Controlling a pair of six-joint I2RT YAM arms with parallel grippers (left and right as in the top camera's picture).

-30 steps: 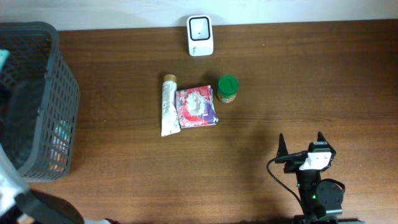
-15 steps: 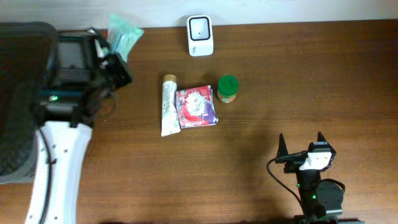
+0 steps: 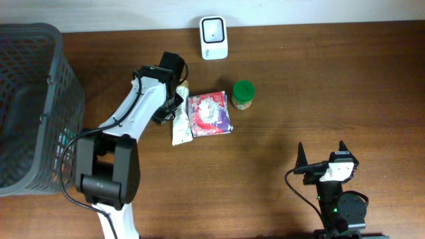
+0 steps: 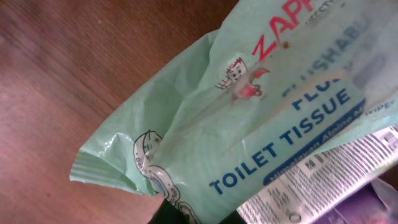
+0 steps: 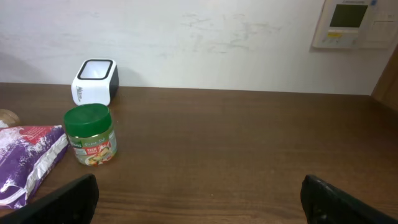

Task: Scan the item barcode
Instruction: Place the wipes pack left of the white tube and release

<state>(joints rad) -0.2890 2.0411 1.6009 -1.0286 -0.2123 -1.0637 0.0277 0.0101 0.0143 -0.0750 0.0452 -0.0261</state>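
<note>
Tissue pack point(image 4: 249, 124) clamped in closed left gripper point(image 3: 169, 103), at 7 o'clock of scanner point(image 3: 214, 28), presumably to lay it on the desk beside the white tube; right gripper point(image 3: 321, 150) open, parked at 5 o'clock on desk point(image 3: 345, 79).

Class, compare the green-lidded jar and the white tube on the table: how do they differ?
The jar stands upright; the tube lies flat. The jar is short with a green lid; the tube is long and white. Both sit beside the red-purple packet, on opposite sides.
</note>
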